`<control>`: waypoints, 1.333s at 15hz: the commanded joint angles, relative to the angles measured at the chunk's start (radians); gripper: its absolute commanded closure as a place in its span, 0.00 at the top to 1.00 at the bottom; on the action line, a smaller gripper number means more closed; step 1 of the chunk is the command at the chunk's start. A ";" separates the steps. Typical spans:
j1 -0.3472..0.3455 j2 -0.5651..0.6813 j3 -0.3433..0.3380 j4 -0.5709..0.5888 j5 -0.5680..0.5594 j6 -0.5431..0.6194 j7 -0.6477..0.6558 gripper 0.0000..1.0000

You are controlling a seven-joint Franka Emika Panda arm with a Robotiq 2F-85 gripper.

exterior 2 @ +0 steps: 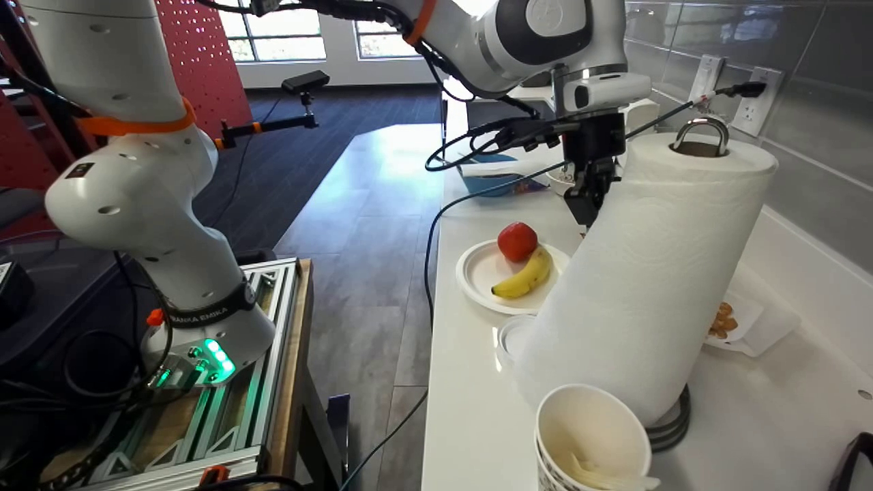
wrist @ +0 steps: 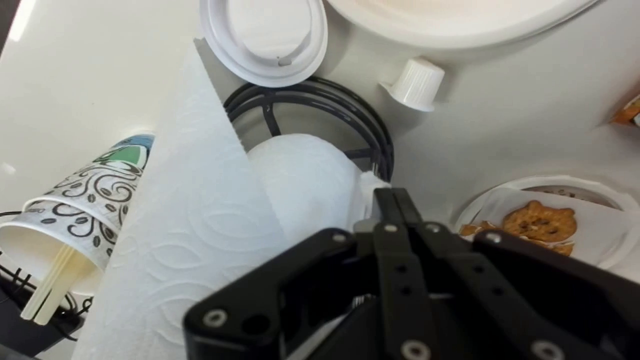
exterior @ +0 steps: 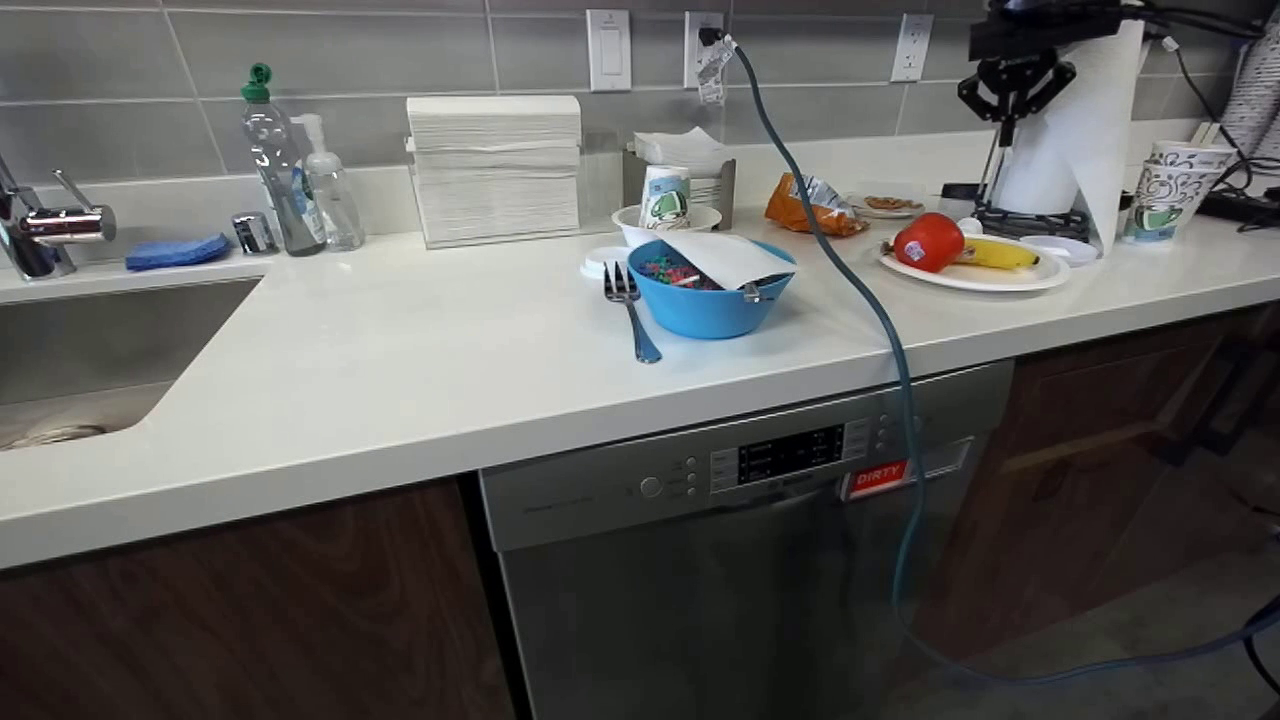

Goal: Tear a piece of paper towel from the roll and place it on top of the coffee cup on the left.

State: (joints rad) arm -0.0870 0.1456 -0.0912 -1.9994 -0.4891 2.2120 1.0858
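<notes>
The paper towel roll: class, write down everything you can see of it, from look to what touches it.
The paper towel roll is a tall white cylinder of soft-looking paper embossed with curved lines. It stands on end on a black wire base on the counter, a shiny metal loop above its brown core. A loose flap hangs from its side, tapering to a point. The gripper is close beside it; whether they touch is unclear.

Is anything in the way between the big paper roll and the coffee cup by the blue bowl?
Yes. A cord slants from the wall outlet across the counter, between the roll and the coffee cup. An orange bag lies between them too, low down.
</notes>
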 commanded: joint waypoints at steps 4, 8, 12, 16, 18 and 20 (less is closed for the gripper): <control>0.012 -0.097 0.001 -0.029 0.207 -0.101 -0.080 0.00; 0.012 -0.200 0.007 -0.028 0.353 -0.257 -0.084 0.00; 0.003 -0.258 0.012 -0.017 0.419 -0.349 -0.069 0.00; -0.004 -0.278 0.012 -0.014 0.450 -0.374 -0.062 0.00; -0.007 -0.281 0.012 -0.016 0.457 -0.372 -0.062 0.00; -0.007 -0.286 0.011 -0.022 0.469 -0.360 -0.083 0.00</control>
State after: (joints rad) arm -0.0858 -0.1169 -0.0828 -1.9988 -0.0591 1.8551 1.0195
